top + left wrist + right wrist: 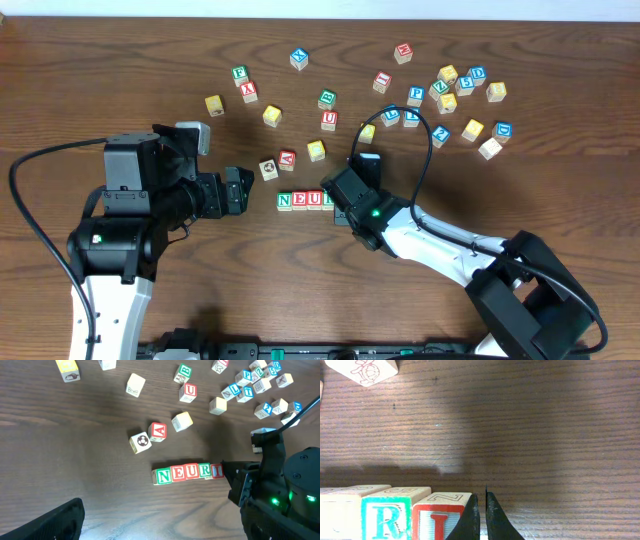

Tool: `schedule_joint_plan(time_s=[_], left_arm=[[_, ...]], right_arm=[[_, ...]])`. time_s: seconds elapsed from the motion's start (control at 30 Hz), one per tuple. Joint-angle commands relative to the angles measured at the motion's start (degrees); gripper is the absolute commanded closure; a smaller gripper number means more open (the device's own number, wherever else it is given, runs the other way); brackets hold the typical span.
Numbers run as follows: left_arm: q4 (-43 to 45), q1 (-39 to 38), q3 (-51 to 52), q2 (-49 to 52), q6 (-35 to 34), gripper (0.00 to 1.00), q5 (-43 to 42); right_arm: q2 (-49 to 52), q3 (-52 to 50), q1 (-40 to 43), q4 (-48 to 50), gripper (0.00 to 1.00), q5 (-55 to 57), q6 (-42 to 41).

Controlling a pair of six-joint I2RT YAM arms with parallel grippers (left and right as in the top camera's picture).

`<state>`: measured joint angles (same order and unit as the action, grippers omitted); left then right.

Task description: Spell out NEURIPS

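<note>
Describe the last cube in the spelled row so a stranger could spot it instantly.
Find the short row of letter cubes near the middle of the wooden table, reading NEURI. Go to the end beside the shut right gripper. The red I cube sits there; its only neighbour is the green R.

Overhead looks straight down on the whole tabletop (100,60). My left wrist camera looks down from higher up; my right sits low, close. All share the letter row (305,200).

NEURI row (187,472) lies just left of right claw (482,499).
</note>
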<state>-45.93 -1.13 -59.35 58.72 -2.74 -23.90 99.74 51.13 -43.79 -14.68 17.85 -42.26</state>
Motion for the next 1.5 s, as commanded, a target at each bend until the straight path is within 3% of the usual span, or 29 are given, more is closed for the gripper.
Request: schedule_joint_plan(time_s=[0.0,0.63,1.0,1.47], left_arm=[[0.1,0.3,-0.8,-0.4,0.6,0.02,-0.5],[0.1,0.3,-0.8,-0.4,0.6,0.02,-0.5],[0.1,0.3,-0.8,-0.4,0.6,0.02,-0.5],[0.1,0.3,-0.8,-0.4,0.6,0.02,-0.5]], right_arm=[[0.3,-0.4,0.0,0.2,0.99,1.5,0.8],[0.3,-0.4,0.0,0.8,0.99,1.6,2.3],[0.2,-0.4,0.0,-6.8,0.99,4.2,-3.1],[-2.5,-0.3,-0.2,-12.5,0.99,-8.3,-7.1]])
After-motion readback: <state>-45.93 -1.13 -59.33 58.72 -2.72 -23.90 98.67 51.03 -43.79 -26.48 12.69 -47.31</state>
